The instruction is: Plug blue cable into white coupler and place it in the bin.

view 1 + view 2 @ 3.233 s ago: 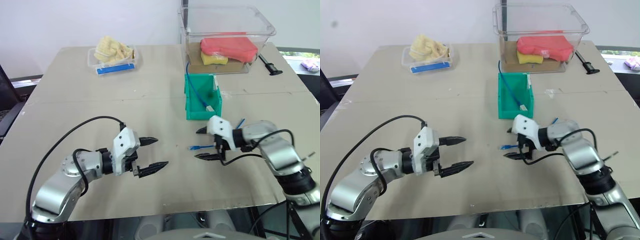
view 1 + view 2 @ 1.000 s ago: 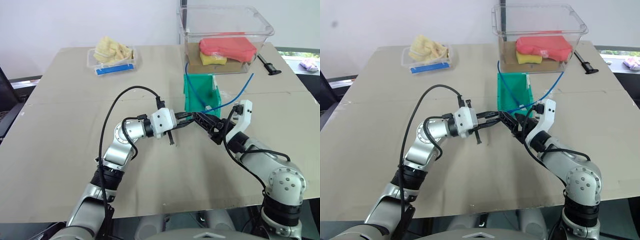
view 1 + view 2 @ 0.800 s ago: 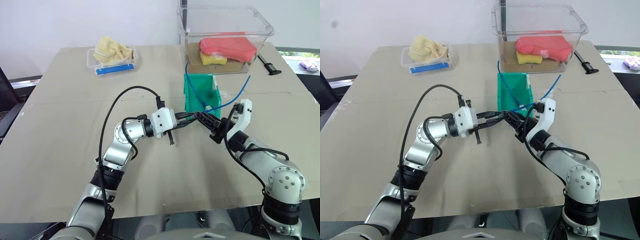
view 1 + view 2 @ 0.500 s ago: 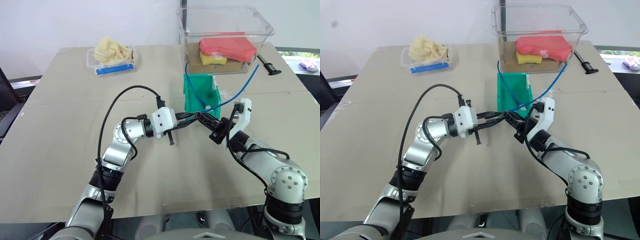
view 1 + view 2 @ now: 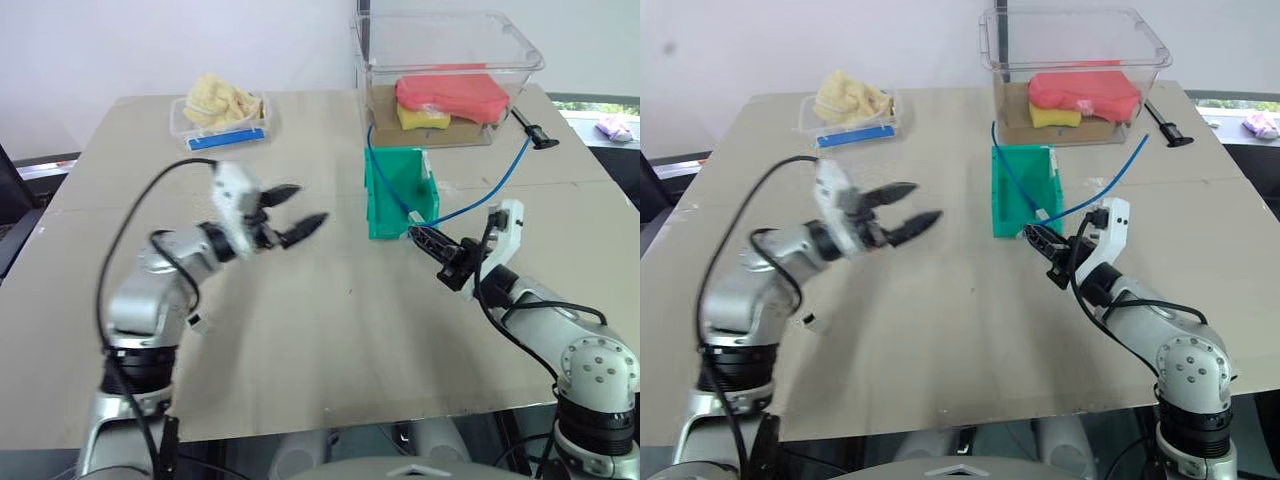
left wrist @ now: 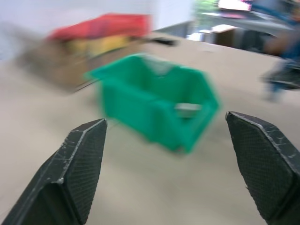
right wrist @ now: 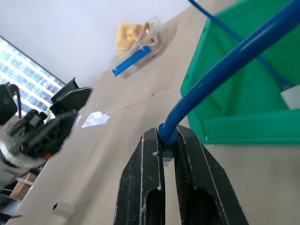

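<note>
Right end effector (image 7: 166, 140) is clamped on the cable (image 5: 487, 193) just beside the bin (image 5: 398, 190); left end effector (image 5: 296, 212) is spread apart, well left of the bin.

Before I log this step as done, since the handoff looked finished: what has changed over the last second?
The left gripper opened and swung away to the robot's left, leaving the right gripper. The right gripper stays shut on the blue cable beside the bin. The bin, clear tub and tray kept their places.
</note>
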